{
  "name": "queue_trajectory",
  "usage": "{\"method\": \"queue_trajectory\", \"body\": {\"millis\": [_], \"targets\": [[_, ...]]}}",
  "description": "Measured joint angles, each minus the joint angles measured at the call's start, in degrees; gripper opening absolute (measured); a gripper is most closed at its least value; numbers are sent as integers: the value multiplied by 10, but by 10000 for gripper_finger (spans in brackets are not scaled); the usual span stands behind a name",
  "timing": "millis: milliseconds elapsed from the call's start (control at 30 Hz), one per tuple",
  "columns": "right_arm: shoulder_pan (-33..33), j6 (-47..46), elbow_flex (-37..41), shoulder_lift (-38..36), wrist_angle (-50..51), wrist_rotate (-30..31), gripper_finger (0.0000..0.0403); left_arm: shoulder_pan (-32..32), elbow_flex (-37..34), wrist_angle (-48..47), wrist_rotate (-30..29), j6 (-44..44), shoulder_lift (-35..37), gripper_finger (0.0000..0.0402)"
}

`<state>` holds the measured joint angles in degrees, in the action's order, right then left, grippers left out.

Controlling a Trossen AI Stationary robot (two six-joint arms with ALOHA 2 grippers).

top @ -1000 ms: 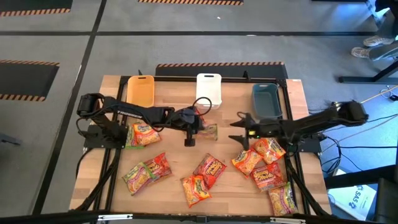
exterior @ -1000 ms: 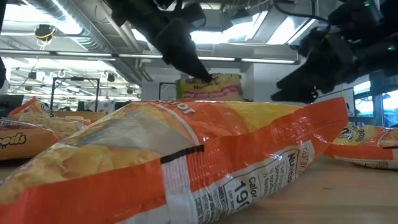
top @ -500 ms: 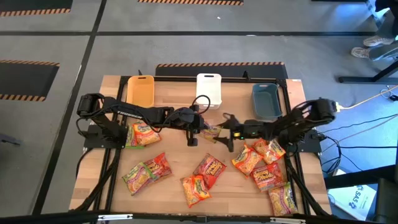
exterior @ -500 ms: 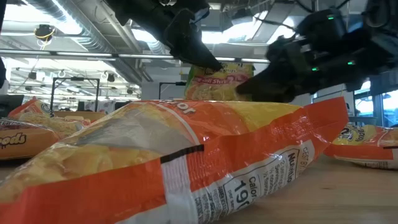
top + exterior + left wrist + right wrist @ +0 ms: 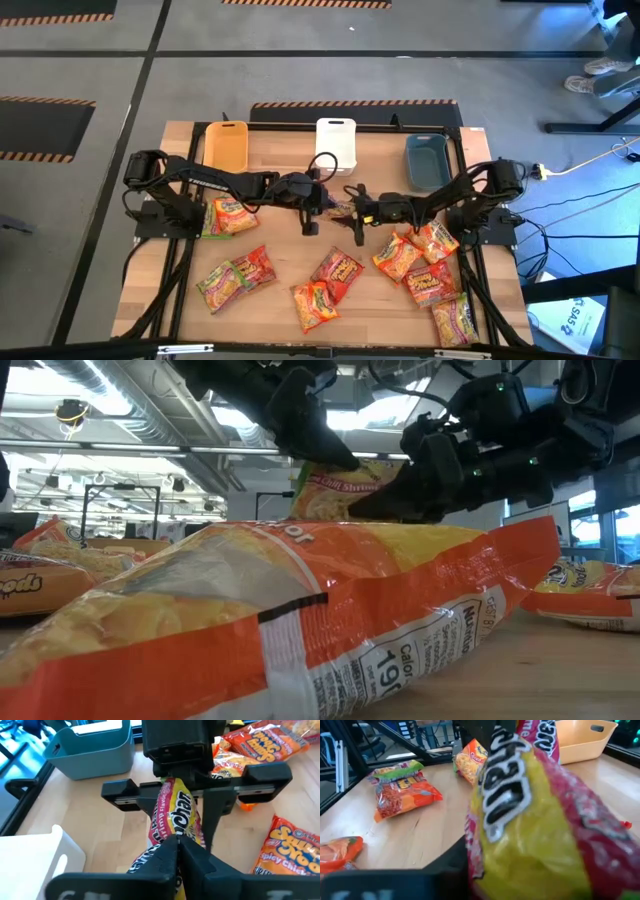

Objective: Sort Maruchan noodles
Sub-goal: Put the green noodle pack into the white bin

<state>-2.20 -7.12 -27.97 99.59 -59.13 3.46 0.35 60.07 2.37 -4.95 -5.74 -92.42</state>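
A yellow, pink and green Maruchan packet [image 5: 342, 209] is held in the air over the table's middle. It also shows in the low view [image 5: 350, 495]. My left gripper [image 5: 322, 208] is shut on the packet's left end [image 5: 175, 837]. My right gripper [image 5: 356, 211] is open, and its two fingers stand on either side of the packet's right end [image 5: 176, 795]. I cannot tell whether they touch it. The packet [image 5: 535, 830] fills about half of the right wrist view. Several other orange, red and green packets lie flat on the table's near half, such as one [image 5: 337, 268] in the middle. My left gripper pinches the packet's left end [image 5: 172, 840] between its two fingers. The fingers come slanting down from the table's left. The packet sticks out past them toward the right arm, lifted clear of the table.
A yellow bin [image 5: 226, 146], a white bin [image 5: 336, 142] and a dark grey bin [image 5: 428, 160] stand in a row along the far edge. Packets lie at the left [image 5: 232, 215], near left [image 5: 237, 278] and right [image 5: 425, 265]. One orange packet [image 5: 300, 610] lies close before the low camera.
My right gripper has gone toward the table's left, up to the held packet, and its open fingers now stand around the packet's right end. My left gripper has kept the packet in the air, about where it was.
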Motion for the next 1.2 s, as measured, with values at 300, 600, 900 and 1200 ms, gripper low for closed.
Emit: {"method": "queue_trajectory", "body": {"millis": [300, 600, 900, 1200], "targets": [[0, 33, -1, -23, 42, 20, 109, 9, 0, -43, 49, 41, 39, 111], [0, 60, -1, -49, 68, 10, 103, 1, 1, -21, 42, 45, 102, 127], [-1, 75, -14, -49, 75, -41, 97, 6, 0, 2, 16, 101, 99, 161], [-17, 74, -14, -49, 102, -31, 98, 5, 0, -23, -3, 129, 98, 242]]}}
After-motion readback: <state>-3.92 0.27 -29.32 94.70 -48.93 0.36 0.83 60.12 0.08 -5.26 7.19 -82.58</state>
